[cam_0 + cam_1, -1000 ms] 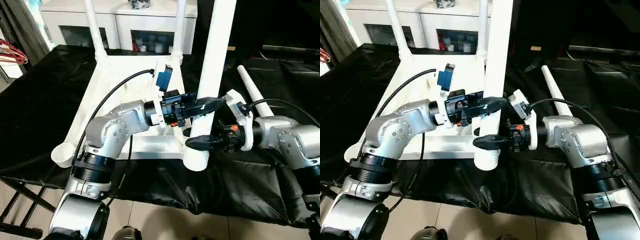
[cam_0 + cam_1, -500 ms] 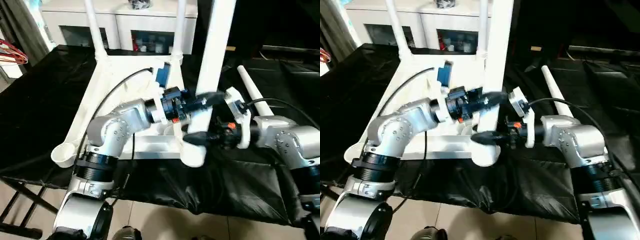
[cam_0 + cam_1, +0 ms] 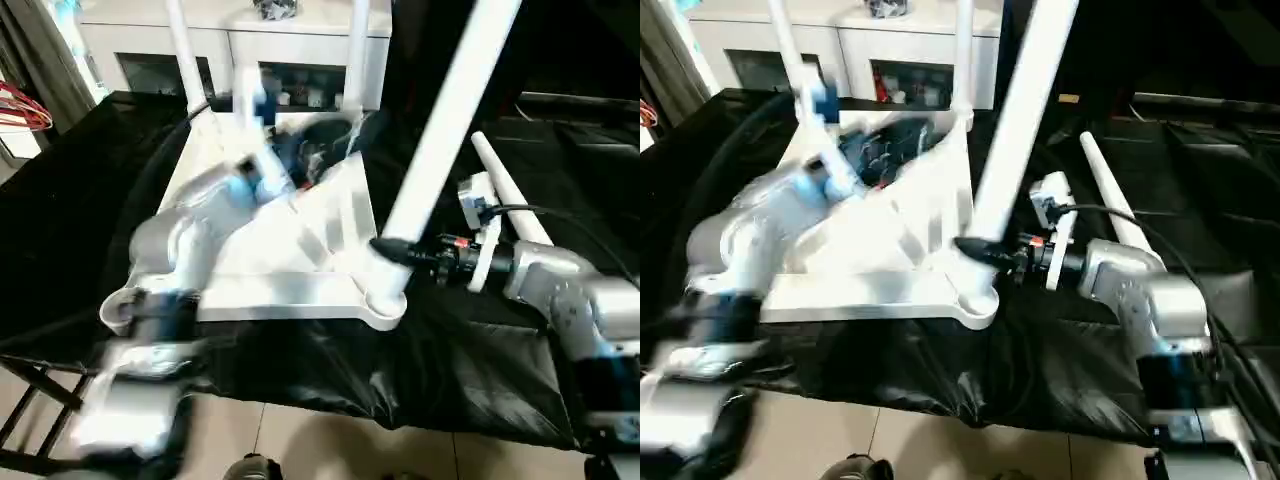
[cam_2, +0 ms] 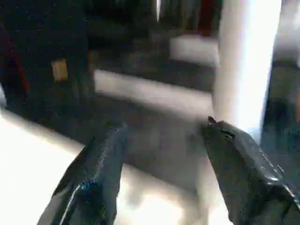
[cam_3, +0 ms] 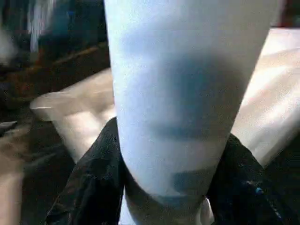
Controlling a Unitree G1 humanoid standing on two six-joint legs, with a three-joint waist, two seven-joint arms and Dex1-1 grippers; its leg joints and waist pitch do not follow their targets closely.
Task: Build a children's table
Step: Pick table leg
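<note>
A bench [image 3: 60,200] draped in black sheeting carries the small all-white plastic children's table [image 3: 290,250], lying upside down with its ribbed underside facing up. Two thin white tubular legs [image 3: 183,50] rise from its far corner sockets, and behind them stands a white cabinet with glass doors [image 3: 150,45]. A thicker white tubular leg [image 3: 440,130] leans up and to the right from the near right corner socket [image 3: 385,300], while another white leg [image 3: 505,190] lies loose on the black sheeting beyond the right arm.

The head views show the right hand [image 3: 392,250] low on the leaning leg, just above the socket. The right wrist view shows what they cannot: its two black fingers [image 5: 89,187] clamped on either side of the tube.

In the head views the left arm [image 3: 190,240] is a blur over the table's underside. The left wrist view shows the left hand [image 4: 159,154] with its fingers apart and nothing between them, the white leg just beside one fingertip.
</note>
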